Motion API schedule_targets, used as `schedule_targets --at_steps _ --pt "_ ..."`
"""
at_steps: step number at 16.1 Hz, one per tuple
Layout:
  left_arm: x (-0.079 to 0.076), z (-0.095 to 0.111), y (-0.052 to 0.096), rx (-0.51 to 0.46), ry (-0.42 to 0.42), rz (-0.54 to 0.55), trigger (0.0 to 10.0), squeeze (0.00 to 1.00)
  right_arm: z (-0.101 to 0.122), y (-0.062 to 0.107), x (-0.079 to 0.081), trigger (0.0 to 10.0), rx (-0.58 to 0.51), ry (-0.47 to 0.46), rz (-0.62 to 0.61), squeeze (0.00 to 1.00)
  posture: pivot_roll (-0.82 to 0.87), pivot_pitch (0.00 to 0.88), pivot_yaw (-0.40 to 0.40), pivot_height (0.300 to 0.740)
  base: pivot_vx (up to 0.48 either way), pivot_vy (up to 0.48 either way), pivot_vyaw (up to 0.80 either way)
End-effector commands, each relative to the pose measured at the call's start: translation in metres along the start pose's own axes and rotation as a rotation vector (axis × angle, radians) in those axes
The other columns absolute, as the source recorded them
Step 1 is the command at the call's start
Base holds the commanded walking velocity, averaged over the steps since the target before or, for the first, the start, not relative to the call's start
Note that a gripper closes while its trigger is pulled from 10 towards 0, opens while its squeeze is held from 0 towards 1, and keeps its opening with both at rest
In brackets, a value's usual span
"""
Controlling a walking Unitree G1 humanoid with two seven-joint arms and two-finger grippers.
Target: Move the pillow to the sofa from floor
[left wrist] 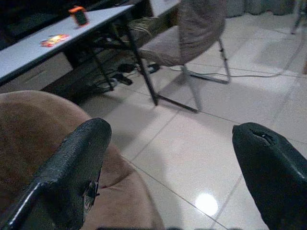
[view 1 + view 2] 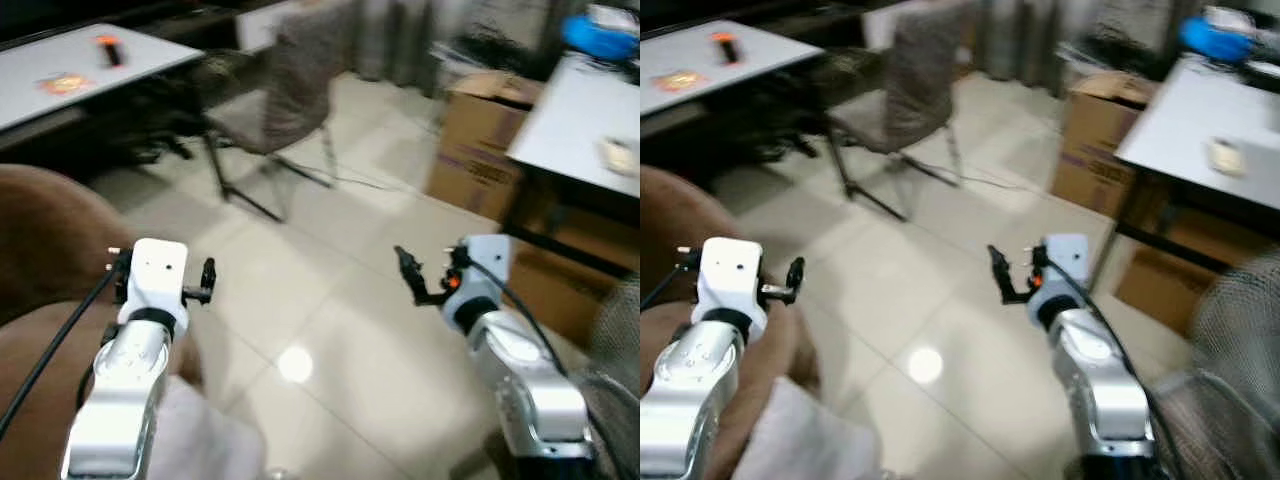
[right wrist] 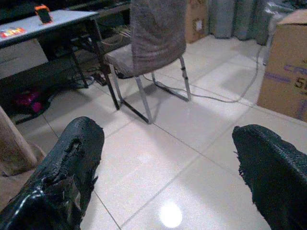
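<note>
Pillow (image 2: 200, 435) — white, low beside left end effector (image 2: 160, 280).

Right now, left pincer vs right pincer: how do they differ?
The left pincer hangs over the brown sofa edge; the right pincer hangs over bare tiled floor. The left has a white cloth-like thing below its arm; the right has a cardboard box beyond it. Both are open, empty and point toward the grey chair.
</note>
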State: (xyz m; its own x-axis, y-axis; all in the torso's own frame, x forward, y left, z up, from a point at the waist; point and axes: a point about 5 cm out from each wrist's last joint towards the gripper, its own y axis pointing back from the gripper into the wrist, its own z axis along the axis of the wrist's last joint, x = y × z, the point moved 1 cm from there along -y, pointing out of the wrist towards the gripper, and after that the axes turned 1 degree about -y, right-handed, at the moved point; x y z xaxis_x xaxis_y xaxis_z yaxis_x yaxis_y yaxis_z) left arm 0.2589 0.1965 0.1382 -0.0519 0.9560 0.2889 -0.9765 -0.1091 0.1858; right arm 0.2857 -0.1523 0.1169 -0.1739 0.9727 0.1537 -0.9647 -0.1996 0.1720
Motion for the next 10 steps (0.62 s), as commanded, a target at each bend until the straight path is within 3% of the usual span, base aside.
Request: schedule_targets --at_steps 1,3,6,7,9,10 --pt "0.002 0.003 0.0 -0.009 -0.001 0.016 10.0 0.0 0.002 -0.004 0.004 10.0 -0.009 -0.026 0.004 1.0 -0.06 0.0 0.029 0.74 0.0 0.0 0.8" --pt "0.001 0.004 0.0 -0.006 0.01 0.013 10.0 0.0 0.006 -0.003 0.0 10.0 -0.039 0.064 0.0 1.0 -0.07 0.0 0.028 0.74 0.0 0.0 0.8" --pt "0.001 0.006 0.004 -0.03 0.028 0.009 10.0 0.0 0.01 -0.002 -0.004 10.0 -0.061 0.101 -0.057 1.0 -0.06 0.0 0.014 0.74 0.0 0.0 0.8" --pt "0.002 0.008 0.004 -0.037 0.044 0.014 10.0 0.0 0.013 -0.004 -0.002 10.0 -0.075 0.127 -0.064 1.0 -0.06 0.0 0.014 0.74 0.0 -0.398 0.8" --pt "0.002 0.008 0.007 -0.037 0.043 0.024 10.0 0.0 0.012 -0.008 -0.001 10.0 -0.051 0.141 -0.109 1.0 -0.04 0.0 -0.013 0.74 0.0 -0.48 0.0" --pt "0.003 0.006 0.009 -0.035 0.045 0.039 10.0 0.0 0.014 -0.009 -0.001 10.0 -0.092 0.141 -0.116 0.0 -0.02 0.0 -0.029 0.74 0.0 -0.48 0.0"
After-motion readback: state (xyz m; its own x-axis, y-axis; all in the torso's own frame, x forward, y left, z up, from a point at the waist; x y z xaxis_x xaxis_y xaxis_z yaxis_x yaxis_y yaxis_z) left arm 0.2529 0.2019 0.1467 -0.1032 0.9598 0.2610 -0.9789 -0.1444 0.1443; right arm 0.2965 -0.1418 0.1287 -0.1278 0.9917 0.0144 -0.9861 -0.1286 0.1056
